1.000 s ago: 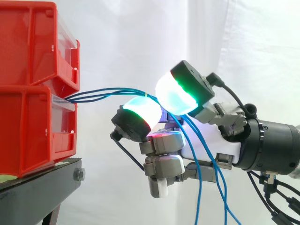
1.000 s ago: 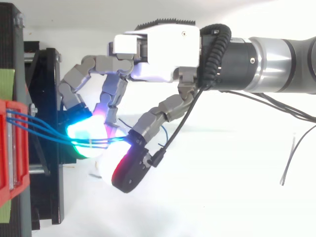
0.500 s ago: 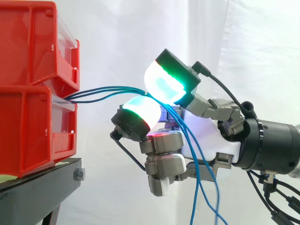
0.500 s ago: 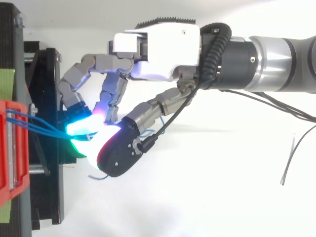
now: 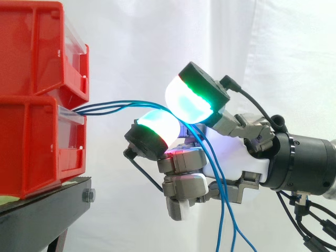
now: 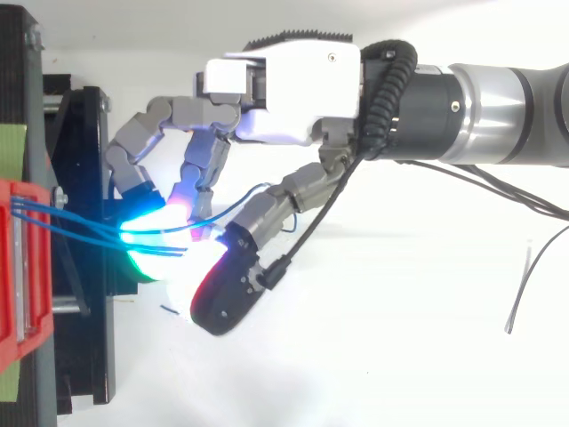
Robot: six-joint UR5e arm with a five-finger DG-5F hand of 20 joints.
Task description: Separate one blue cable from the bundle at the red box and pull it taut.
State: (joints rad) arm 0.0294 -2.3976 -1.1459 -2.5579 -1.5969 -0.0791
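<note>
The hand [image 5: 231,157] is reaching in from the right with its fingers curled, and it is pinching the blue cables [image 5: 121,106] between two glowing pads [image 5: 190,102], the upper one shining green and cyan, the lower one cyan; a finger beneath them is showing a trace of red. The cables are looking thin, glossy and evenly blue, lying close together as a small bundle of a few strands; past the pads they are bending sharply and hanging down across the white palm, spreading apart as they are dropping out of the side view's lower edge. From above, one strand is looping away from the others beside the hand's nearer finger. Towards the left the bundle is running in a shallow arch, not quite straight, to the lower red box [image 5: 31,147], where it is entering the opening at the top of the front. The upper red box [image 5: 37,47] is sitting stacked on the lower one; both are resting on the black stand [image 5: 47,205]; the white curtain [image 5: 273,52] is hanging behind.
</note>
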